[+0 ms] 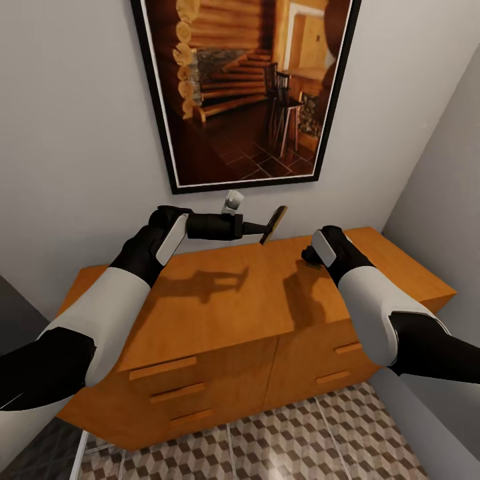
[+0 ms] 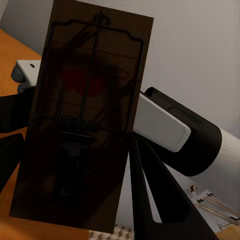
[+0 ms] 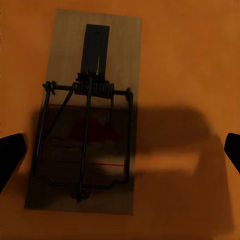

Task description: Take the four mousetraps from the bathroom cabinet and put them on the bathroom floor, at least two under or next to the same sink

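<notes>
head view: orange-brown cabinet [image 1: 267,293] against a grey wall, flat top, drawer fronts with slim wooden bar handles [image 1: 163,367]. framed picture [image 1: 250,87] of a log-cabin interior hangs on the wall above it. bathroom floor [image 1: 300,440] with cube-pattern tiles shows below the cabinet front. left gripper [image 1: 264,229] reaches toward the middle, above the cabinet top, fingers pinched on a held mousetrap [image 1: 274,224]; the board is lifted clear of the wood and tilted on edge, its shadow falling on the top. right gripper [image 1: 311,257] is low over the right part of the cabinet top; its fingers are hidden behind the wrist from here.

left wrist view: held mousetrap [image 2: 85,120], dark in shadow, stands upright close to the camera, wire bar and spring visible on its face. dark fingers [image 2: 150,195] lie along its edge, gripping it. right forearm and wrist [image 2: 180,130] appear behind it, with the grey wall beyond and a strip of cabinet top at one side.

right wrist view: second mousetrap [image 3: 87,110] lies flat on the orange cabinet top [image 3: 190,60], spring coil and wire frame facing up, partly in shadow. right fingertips [image 3: 10,157] show at both edges of the picture, spread wide apart and clear of the board.
</notes>
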Tool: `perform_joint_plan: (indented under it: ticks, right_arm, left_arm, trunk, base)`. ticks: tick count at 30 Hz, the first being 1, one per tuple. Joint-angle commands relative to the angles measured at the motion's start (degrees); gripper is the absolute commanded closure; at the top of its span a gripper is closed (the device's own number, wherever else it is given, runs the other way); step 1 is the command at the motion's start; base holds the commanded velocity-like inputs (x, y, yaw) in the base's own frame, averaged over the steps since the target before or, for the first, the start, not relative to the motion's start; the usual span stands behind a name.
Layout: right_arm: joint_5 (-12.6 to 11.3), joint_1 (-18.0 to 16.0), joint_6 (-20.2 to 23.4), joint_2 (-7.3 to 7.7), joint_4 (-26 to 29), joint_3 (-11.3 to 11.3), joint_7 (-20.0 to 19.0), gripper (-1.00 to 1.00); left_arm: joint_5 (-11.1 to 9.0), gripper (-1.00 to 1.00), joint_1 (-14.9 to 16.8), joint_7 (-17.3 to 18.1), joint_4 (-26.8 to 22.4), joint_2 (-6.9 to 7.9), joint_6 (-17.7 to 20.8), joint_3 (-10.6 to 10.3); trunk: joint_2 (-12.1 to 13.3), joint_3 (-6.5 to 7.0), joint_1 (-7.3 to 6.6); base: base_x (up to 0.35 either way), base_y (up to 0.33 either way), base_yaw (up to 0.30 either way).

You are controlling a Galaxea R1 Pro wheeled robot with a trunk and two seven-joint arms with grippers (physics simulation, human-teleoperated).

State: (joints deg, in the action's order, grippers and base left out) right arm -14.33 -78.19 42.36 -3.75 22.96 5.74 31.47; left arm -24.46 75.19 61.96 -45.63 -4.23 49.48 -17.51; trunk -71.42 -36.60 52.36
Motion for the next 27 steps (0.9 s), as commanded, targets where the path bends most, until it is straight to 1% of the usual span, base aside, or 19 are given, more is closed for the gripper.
perform_joint_plan:
  ticks: [1,22,25,27]
  right_arm:
    - [-0.60,-0.03,0.01,-0.07,0.08,0.15,0.53,-1.00]
    - [-0.61,-0.03,-0.02,-0.12,0.05,0.07,0.50,-1.00]
    - [-0.58,-0.03,0.00,-0.12,0.05,0.07,0.50,-1.00]
    - [-0.59,-0.03,0.00,-0.12,0.04,0.07,0.51,-1.00]
  left_arm:
    - [-0.06,1.00,0.05,0.09,0.01,0.02,0.09,-0.07]
    - [-0.06,1.00,0.05,0.09,0.01,0.02,0.09,-0.07]
    - [-0.06,1.00,0.05,0.09,0.01,0.04,0.09,-0.07]
    - [-0.06,1.00,0.05,0.09,0.01,0.04,0.09,-0.07]
  trunk:
    - [-0.03,-0.05,0.00]
    - [-0.03,-0.05,0.00]
    - [-1.24,-0.59,0.66]
    - [-1.24,-0.59,0.66]
  base:
    - [0.000,0.000,0.000]
    - [0.000,0.000,0.000]
    - [0.000,0.000,0.000]
    - [0.000,0.000,0.000]
